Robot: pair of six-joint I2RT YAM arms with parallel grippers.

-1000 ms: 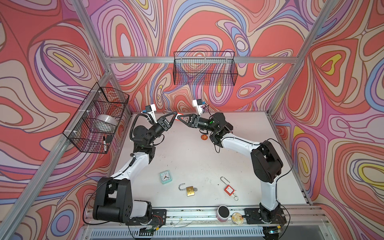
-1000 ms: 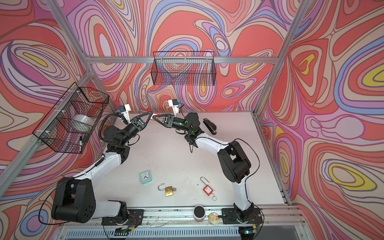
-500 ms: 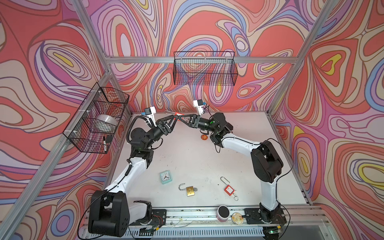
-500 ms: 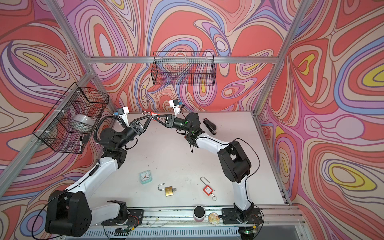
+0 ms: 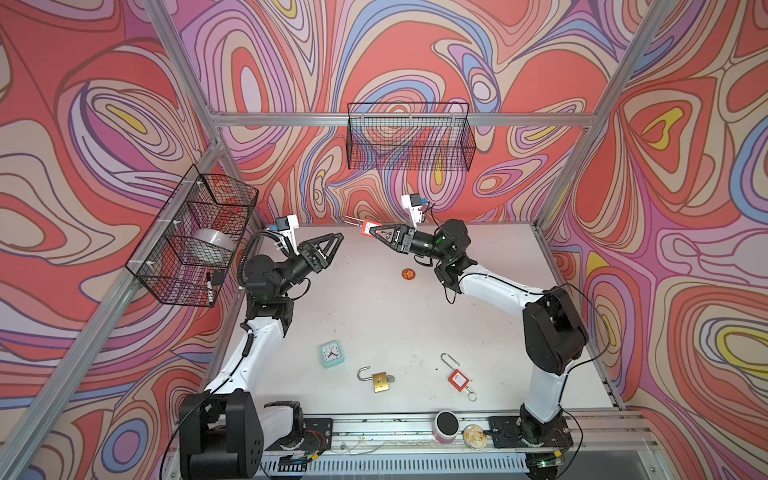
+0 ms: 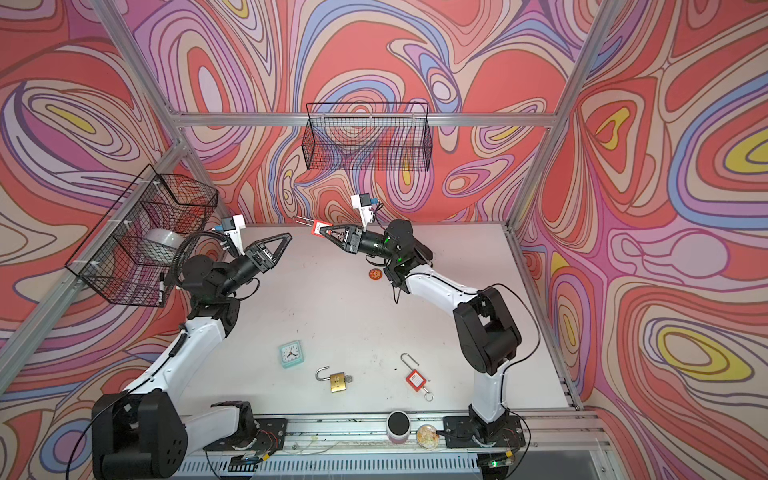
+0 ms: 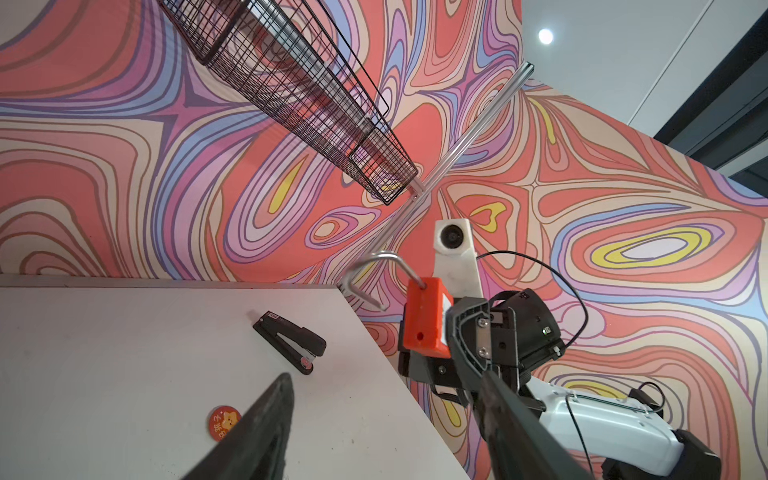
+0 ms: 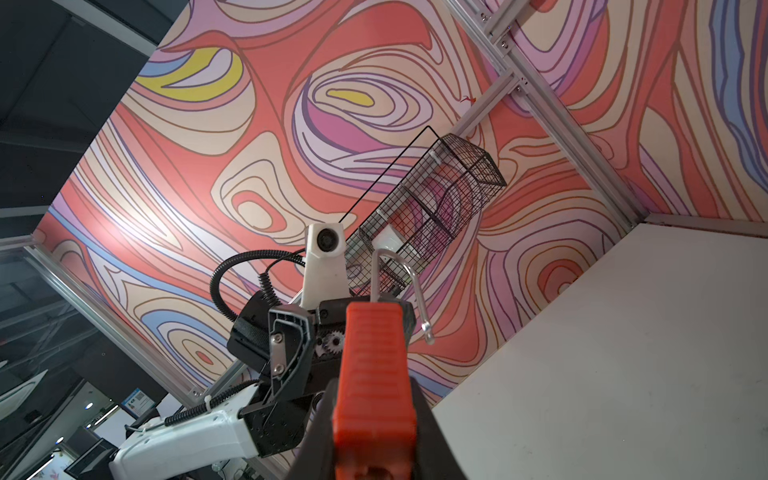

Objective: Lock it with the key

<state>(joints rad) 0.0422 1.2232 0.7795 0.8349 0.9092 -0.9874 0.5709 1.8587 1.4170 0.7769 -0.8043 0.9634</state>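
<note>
The right gripper [image 5: 374, 231] is clamped on a red plastic padlock [image 5: 367, 227], holding it in the air over the far edge of the white table [image 5: 374, 316], at upper centre in both top views. Its silver wire shackle [image 7: 374, 266] stands swung open (one leg seated in the body, the other end free) and points away from the gripper. Whether a key sits in this lock I cannot tell, since its lower end is buried between the fingers. The left gripper [image 5: 337, 237] sits left of centre with its fingers spread and nothing between them, aimed at the padlock with a clear gap to it. Low in the frame, on the table, lie a mint-green square clock [image 5: 331, 353], a brass padlock [image 5: 380, 381] with its shackle open, and a second red padlock [image 5: 456, 378], all well apart from both grippers. A round orange badge [image 5: 409, 273] lies just below the right gripper, with a black stapler [image 7: 291, 341] near it.
</note>
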